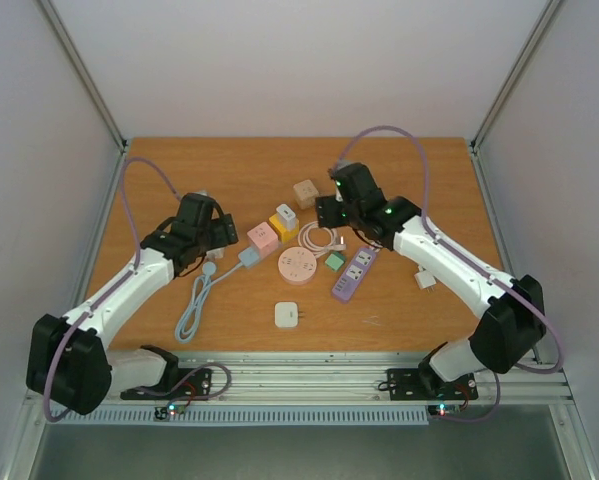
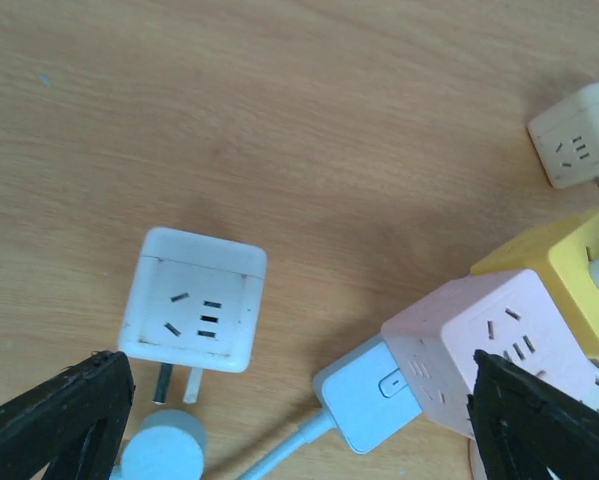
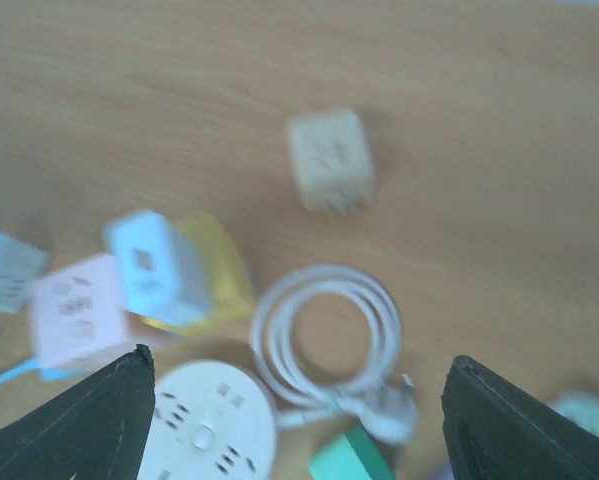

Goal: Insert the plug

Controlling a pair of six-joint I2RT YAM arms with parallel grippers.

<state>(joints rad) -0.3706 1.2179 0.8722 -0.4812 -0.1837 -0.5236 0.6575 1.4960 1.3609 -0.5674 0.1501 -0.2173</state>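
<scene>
In the left wrist view a flat light-blue plug (image 2: 374, 393) on a pale cord sits flush against the side of a pink socket cube (image 2: 489, 345). My left gripper (image 2: 299, 435) hangs open above them, holding nothing. A white socket cube (image 2: 192, 313) with bare prongs lies to its left, beside a round pale-blue plug (image 2: 164, 450). The right wrist view is blurred. It shows my right gripper (image 3: 304, 425) open and holding nothing above a coiled white cable (image 3: 327, 335). A white adapter (image 3: 159, 265) stands on a yellow socket cube (image 3: 219, 275).
A beige cube (image 1: 305, 192) lies further back. A round white socket (image 1: 296, 265), a green cube (image 1: 334, 262), a purple power strip (image 1: 354, 272) and a white square socket (image 1: 287, 314) crowd the middle. A white plug (image 1: 425, 280) lies at the right. The pale cord (image 1: 191, 315) trails toward the near left.
</scene>
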